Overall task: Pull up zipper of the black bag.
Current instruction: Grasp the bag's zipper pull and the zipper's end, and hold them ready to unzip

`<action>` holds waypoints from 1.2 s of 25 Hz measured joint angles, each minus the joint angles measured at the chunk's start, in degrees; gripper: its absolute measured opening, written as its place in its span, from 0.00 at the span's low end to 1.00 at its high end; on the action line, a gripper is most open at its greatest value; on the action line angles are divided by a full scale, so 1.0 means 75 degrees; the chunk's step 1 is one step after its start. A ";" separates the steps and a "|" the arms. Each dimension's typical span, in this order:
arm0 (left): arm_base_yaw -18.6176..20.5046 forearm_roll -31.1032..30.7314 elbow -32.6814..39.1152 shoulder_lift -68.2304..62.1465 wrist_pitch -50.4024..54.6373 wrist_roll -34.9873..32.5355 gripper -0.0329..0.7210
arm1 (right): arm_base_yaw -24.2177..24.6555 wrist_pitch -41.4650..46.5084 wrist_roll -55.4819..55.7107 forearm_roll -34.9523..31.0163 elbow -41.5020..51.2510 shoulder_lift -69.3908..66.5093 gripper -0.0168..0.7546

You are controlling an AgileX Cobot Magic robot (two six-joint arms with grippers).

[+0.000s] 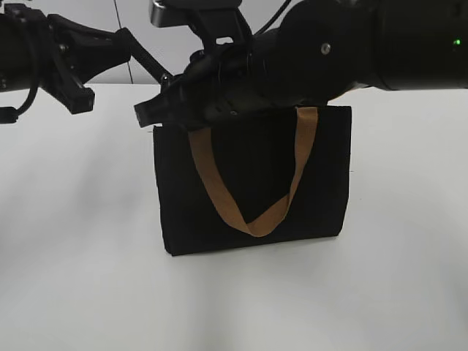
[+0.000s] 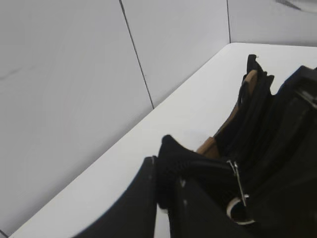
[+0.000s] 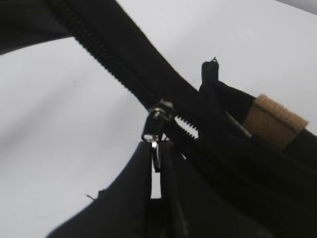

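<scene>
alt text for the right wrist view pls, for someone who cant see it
Close-up of the right tool, its two dark fingers closed on the silver zipper pull of the black bag. The zip track runs diagonally from the upper left, a tan handle end shows at right, and a white table lies behind.

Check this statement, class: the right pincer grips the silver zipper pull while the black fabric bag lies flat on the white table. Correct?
Not quite. The exterior view shows the black fabric bag standing upright on the white table. The right pincer does grip the silver zipper pull.
</scene>
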State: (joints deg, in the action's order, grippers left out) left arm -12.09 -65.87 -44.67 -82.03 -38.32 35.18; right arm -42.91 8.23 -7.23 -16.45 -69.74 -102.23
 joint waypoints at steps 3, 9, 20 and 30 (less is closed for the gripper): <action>0.0000 0.0137 0.0000 0.0000 -0.0055 0.0000 0.07 | 0.0000 0.0000 0.0159 0.0000 0.0000 0.0000 0.09; 0.0000 0.0177 0.0000 0.0000 -0.0388 0.0000 0.07 | 0.0000 -0.0032 0.0414 -0.0003 0.0000 0.0000 0.03; 0.0000 -0.0112 0.0065 0.0025 0.0369 0.0544 0.07 | 0.0018 0.0593 0.0754 -0.0010 0.0000 0.0646 0.00; 0.0000 -0.3623 0.0595 0.0748 0.1143 0.5180 0.07 | 0.0237 0.1728 0.0489 -0.0318 -0.0777 0.0450 0.00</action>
State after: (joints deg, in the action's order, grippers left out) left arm -12.09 -93.04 -40.21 -76.42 -29.75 74.03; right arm -41.13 21.19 -3.56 -18.84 -75.57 -98.85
